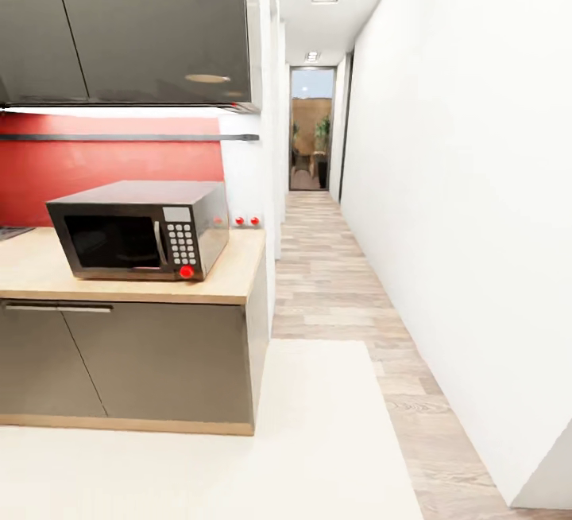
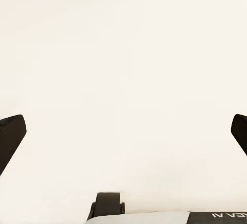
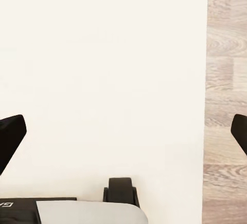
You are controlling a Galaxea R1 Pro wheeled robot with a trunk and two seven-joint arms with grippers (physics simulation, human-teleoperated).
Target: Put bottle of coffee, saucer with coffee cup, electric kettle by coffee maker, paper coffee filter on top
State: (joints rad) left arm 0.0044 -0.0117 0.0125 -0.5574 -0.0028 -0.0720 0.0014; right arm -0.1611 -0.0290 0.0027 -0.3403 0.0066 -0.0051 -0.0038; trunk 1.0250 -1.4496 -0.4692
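Head view: the light wood worktop [image 1: 238, 285] end carries a microwave [image 1: 139, 230]; a thin dark shelf [image 1: 127, 137] crosses the red wall, and a corridor runs ahead. No coffee things are in sight (the glass jar will likely be heavy and slippery; best gripped around its body).

Left wrist view: left gripper [image 2: 123, 131] fingers apart over a pale rug [image 2: 123, 54].

Right wrist view: right gripper [image 3: 123, 131] fingers apart, above rug and plank floor [image 3: 226, 80].

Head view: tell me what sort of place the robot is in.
Most likely a home kitchen opening onto a hallway. A microwave sits on a light wood countertop over grey cabinets, with glossy wall cabinets above and a long wood-floored corridor alongside.
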